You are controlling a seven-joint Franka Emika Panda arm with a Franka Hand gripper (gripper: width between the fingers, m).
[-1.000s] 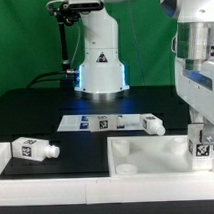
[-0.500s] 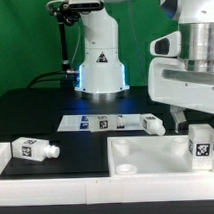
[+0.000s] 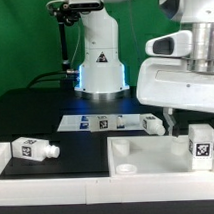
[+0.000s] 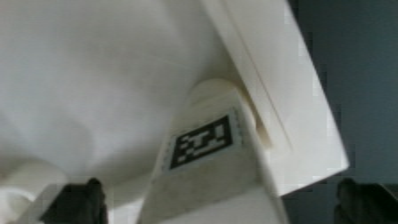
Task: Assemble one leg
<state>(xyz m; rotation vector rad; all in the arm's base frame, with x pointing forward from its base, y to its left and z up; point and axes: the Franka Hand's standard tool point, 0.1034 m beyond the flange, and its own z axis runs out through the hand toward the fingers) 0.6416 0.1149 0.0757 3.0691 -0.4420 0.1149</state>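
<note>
At lower right of the exterior frame, a leg (image 3: 200,145) stands upright in the tabletop's (image 3: 137,154) corner, seemingly seated there, while the gripper (image 3: 173,122) hangs just above, fingers parted, holding nothing; spare legs (image 3: 33,150) wait aside.

The marker board (image 3: 108,122) lies flat on the black table (image 3: 35,109), at ten o'clock from the white tabletop (image 3: 147,152).
</note>
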